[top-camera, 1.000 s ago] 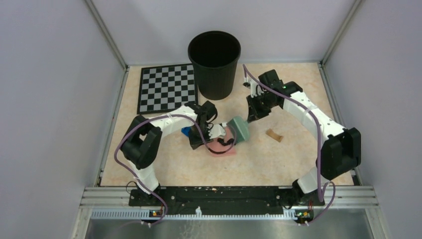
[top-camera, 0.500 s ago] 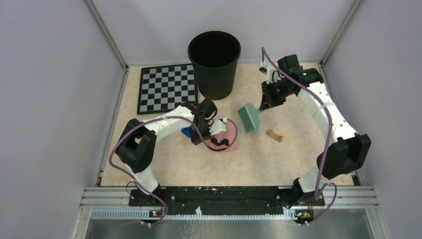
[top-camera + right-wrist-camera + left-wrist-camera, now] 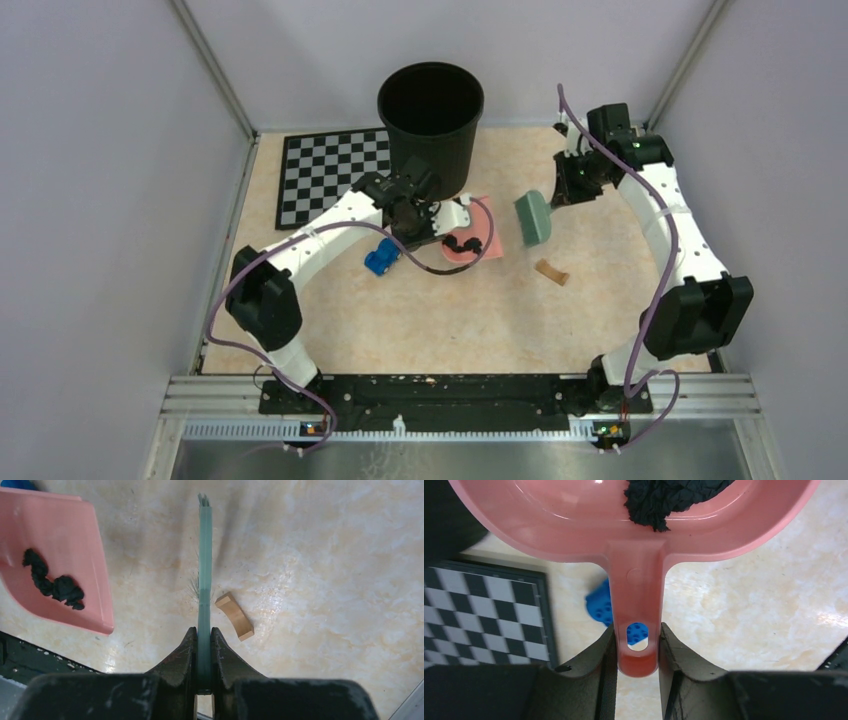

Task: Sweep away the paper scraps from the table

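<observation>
Black paper scrap (image 3: 664,500) lying inside pink dustpan (image 3: 574,510), dustpan handle clamped in left hand (image 3: 637,636) over tabletop (image 3: 325,555), grey-green brush (image 3: 204,570) right of dustpan, pinched tight in right hand (image 3: 204,640), tan curved piece (image 3: 235,616) just past brush, blue brick (image 3: 599,605) left of dustpan.

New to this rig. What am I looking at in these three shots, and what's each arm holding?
Two white robot arms are bolted at the near edge of a beige marbled table. The wide shot looks down from above and behind them; the other two shots come from cameras on the wrists. The left gripper is shut on the handle of a pink plastic dustpan, which has a crumpled black paper scrap in it. The right gripper is shut on a grey-green hand brush. Also on the table: a black bucket, a checkerboard mat, a blue studded toy brick and a small tan curved piece.
</observation>
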`<state>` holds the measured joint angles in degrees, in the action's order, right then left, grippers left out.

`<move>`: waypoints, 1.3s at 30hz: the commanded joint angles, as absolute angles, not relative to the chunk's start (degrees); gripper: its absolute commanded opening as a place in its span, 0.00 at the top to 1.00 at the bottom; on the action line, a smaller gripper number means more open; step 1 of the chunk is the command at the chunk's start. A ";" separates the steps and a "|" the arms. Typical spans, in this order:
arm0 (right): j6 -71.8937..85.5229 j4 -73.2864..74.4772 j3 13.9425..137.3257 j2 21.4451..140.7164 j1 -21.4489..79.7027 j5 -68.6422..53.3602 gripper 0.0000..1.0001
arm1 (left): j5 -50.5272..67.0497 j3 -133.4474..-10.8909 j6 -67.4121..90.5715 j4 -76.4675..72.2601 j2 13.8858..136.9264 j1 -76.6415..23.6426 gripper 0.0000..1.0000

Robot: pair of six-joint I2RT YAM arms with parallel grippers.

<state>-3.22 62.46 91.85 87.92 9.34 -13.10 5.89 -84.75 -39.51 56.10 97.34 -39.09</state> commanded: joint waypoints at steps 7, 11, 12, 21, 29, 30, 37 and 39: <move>-3.16 58.80 89.35 85.64 8.82 -12.62 1.00 | -2.14 -108.42 -42.21 61.41 98.32 -38.57 1.00; -2.83 58.32 88.99 85.78 8.79 -13.60 1.00 | -2.62 -124.56 -39.54 67.25 104.45 -36.85 1.00; -2.67 58.23 89.07 85.73 8.79 -13.82 1.00 | -3.78 -127.89 -39.05 67.67 105.48 -36.46 1.00; -2.37 58.26 87.60 85.44 8.79 -15.49 1.00 | -18.95 -129.35 -46.33 51.43 105.93 -30.72 1.00; -2.31 58.01 84.51 83.58 8.79 -16.15 1.00 | -20.04 -130.16 -55.41 44.50 107.81 -23.09 1.00; -2.32 58.01 84.28 83.39 8.83 -16.12 1.00 | -20.61 -129.97 -57.01 43.30 107.98 -22.55 1.00; -2.42 58.61 82.83 81.67 8.83 -16.46 1.00 | -24.34 -127.85 -73.05 28.41 109.49 -21.18 1.00; -2.46 58.62 82.44 81.28 8.80 -16.82 1.00 | -23.91 -127.84 -78.07 24.45 110.12 -21.05 1.00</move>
<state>-2.79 59.42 82.85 84.58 8.93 -15.18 -22.52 -128.01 -65.95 38.28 109.32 -20.99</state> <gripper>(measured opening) 0.058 0.353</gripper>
